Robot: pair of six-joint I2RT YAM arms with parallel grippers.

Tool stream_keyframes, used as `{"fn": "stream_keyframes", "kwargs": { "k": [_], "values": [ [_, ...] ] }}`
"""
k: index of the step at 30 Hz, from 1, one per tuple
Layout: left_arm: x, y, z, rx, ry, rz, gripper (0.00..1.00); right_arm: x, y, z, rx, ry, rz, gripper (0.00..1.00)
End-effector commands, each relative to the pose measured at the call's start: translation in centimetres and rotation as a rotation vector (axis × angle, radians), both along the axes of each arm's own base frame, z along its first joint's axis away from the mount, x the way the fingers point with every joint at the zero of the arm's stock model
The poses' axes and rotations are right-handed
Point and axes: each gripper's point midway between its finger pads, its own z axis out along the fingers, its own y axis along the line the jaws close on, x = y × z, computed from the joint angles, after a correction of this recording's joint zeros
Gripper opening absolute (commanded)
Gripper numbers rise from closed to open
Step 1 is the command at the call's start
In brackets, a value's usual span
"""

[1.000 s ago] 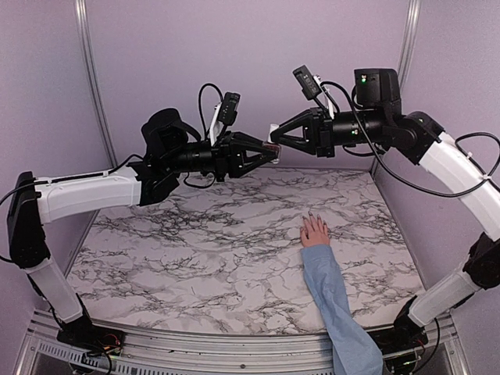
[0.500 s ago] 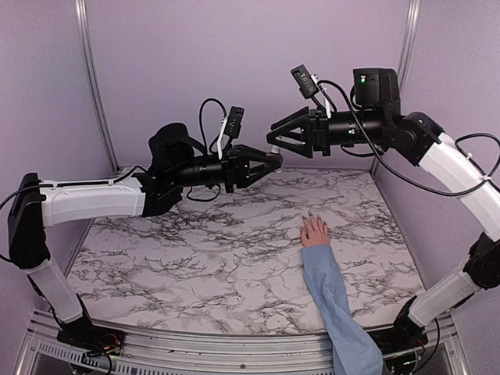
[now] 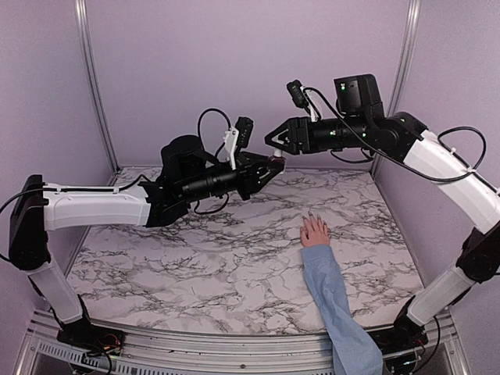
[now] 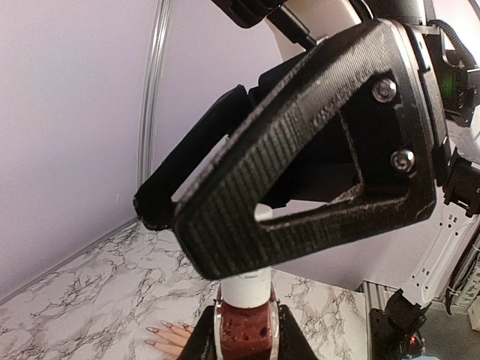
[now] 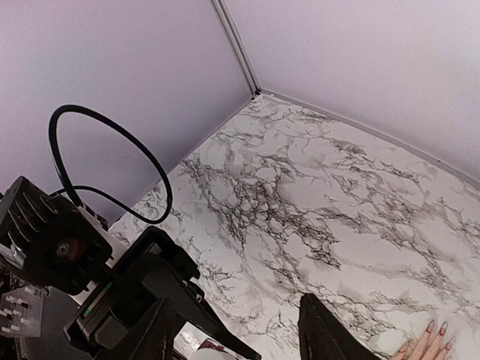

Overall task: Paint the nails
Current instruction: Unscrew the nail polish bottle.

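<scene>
My left gripper (image 3: pixel 270 165) is shut on a small bottle (image 4: pixel 244 334) of dark red polish with a white cap (image 4: pixel 248 289), held up in the air above the back of the table. My right gripper (image 3: pixel 276 141) hangs open just above the cap, its ribbed fingers (image 4: pixel 300 180) filling the left wrist view. In the right wrist view its gripper (image 5: pixel 238 301) holds nothing, and the left gripper (image 5: pixel 142 296) shows below it. A small pinkish hand (image 3: pixel 315 232) lies flat on the marble, right of centre. Its long pointed nails (image 3: pixel 308 214) also show in the left wrist view (image 4: pixel 161 328) and the right wrist view (image 5: pixel 433 330).
A light-blue sleeved forearm (image 3: pixel 336 301) runs from the hand to the table's near edge. The marble tabletop (image 3: pixel 195 250) is enclosed by lilac walls with metal corner posts (image 3: pixel 92 78). A black cable loop (image 5: pixel 105 161) arches over the left wrist.
My right gripper has opened and let go of the bottle's cap, then drifted a little lower. My left arm has reached further forward and lower, still holding the bottle.
</scene>
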Motion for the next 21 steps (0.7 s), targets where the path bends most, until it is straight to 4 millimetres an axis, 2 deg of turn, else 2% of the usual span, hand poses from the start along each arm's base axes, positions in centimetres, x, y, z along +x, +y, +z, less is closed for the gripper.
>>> {"fn": "stream_keyframes", "kwargs": {
  "k": [1,6,11,13,17,21],
  "values": [
    [1.6,-0.2,-0.4,0.049,-0.044,0.107,0.00,0.9,-0.8,-0.9,-0.022,0.052,-0.099,0.52],
    [2.5,-0.1,-1.1,0.096,-0.050,0.185,0.00,0.9,-1.1,-1.8,-0.052,0.076,-0.113,0.44],
    [2.8,-0.2,-1.1,0.110,-0.061,0.206,0.00,1.2,-0.8,-2.8,-0.066,0.106,-0.112,0.48],
    [2.9,-0.3,-1.0,0.108,-0.063,0.205,0.00,1.2,-0.3,-3.1,-0.062,0.116,-0.096,0.46],
    [3.0,-0.4,-1.2,0.111,-0.059,0.207,0.00,1.3,0.0,-2.9,-0.052,0.121,-0.087,0.25],
    [2.9,-0.4,-1.4,0.117,-0.059,0.201,0.00,1.0,0.0,-2.0,-0.029,0.091,-0.068,0.13]
  ]
}}
